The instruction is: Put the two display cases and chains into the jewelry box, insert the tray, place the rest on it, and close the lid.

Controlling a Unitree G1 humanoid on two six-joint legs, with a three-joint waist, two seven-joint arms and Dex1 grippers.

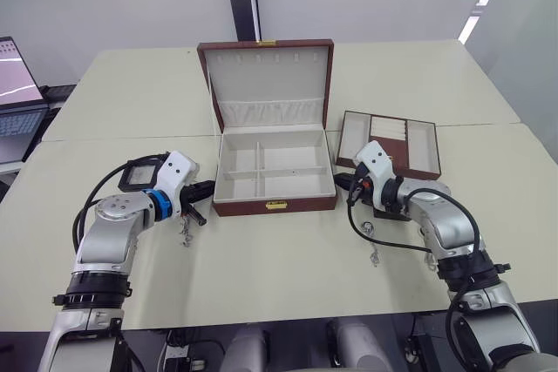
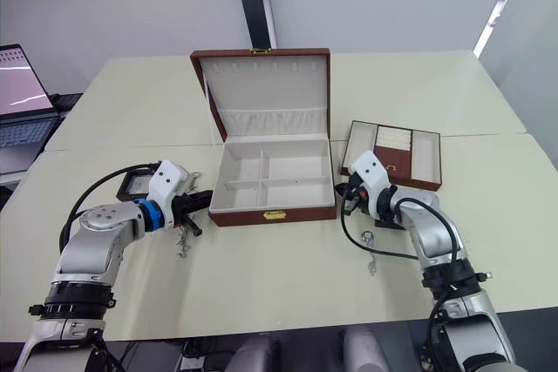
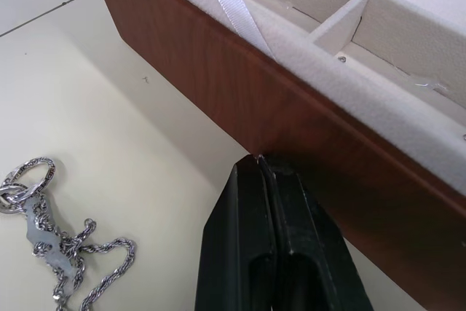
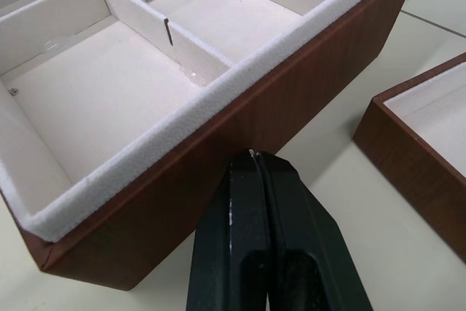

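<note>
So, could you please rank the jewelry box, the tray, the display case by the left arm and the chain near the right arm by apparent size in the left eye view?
1. jewelry box, lid open
2. tray
3. display case, partly hidden by the left arm
4. chain

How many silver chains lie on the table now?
4. Two chains lie beside the left gripper; one lies in front of the right gripper, and one lies partly under the right arm. More may be hidden.
</note>
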